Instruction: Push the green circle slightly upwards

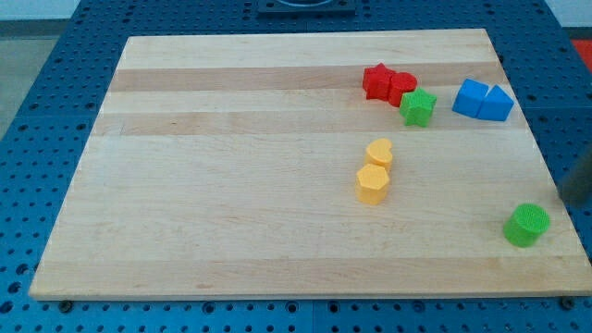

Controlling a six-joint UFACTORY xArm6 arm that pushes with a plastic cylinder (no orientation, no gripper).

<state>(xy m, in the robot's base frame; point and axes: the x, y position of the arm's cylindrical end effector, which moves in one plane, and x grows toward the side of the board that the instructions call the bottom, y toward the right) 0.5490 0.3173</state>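
Camera view. A wooden board (pixel 231 185) lies on a blue perforated table (pixel 55 55). All blocks sit in the board's right half.

The green circle (pixel 526 225), the task's thing, stands near the board's bottom right corner, close to the right edge and well apart from every other block.

A dark blurred shape (pixel 578 180) enters from the view's right edge, just above and to the right of the green circle. It appears to be my arm, but it is smeared, and my tip cannot be made out. Whether it touches the green circle cannot be told; a narrow strip of board seems to show between them. No jaw state can be reported.

Near the view's top right, a red star (pixel 376 80) and a second red block (pixel 401 88) touch each other; the second one's shape is unclear. A green star (pixel 418 107) sits just below and right of them, touching or nearly touching the second red block.

Further right, a blue cube (pixel 471 97) and a blue triangle (pixel 497 104) stand side by side, touching, near the right edge.

Near the board's middle, a yellow heart (pixel 379 152) sits directly above a yellow hexagon (pixel 372 183); the two touch.
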